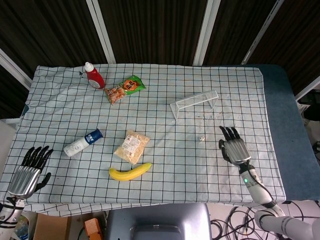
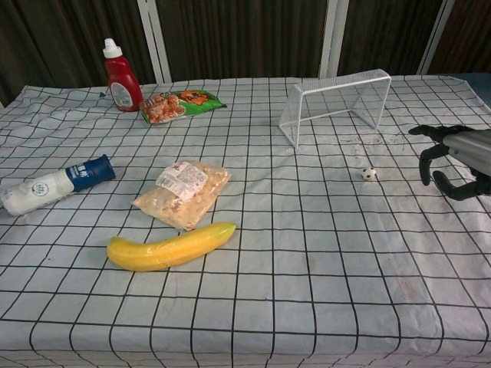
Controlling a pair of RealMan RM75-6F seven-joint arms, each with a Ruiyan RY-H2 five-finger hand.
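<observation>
The left hand [image 1: 29, 172] is seen at the left edge of the bench [image 1: 165, 192], over the checked cloth [image 1: 200, 90]; its fingers [image 1: 41, 152] are spread and nothing is held. It appears in the head view only. Nearest to it, a white bottle with a blue cap [image 1: 82, 143] is laid on its side. At the far left corner a red sauce bottle [image 1: 93, 76] is stood upright, with a green snack packet [image 1: 125, 89] just beside it. Toward the middle, a clear bag of pale food [image 1: 132, 146] is laid flat, and a banana [image 1: 130, 172] lies just in front of it, apart from it. Right of centre, a small white wire goal [image 1: 196, 102] is stood on the cloth. A small black-and-white ball [image 1: 201, 138] is found in front of the goal, between it and the right hand [image 1: 234, 150]. The right hand is held near the ball without touching it; its fingers [image 1: 230, 134] are spread, slightly curled in the chest view, and nothing is gripped.
</observation>
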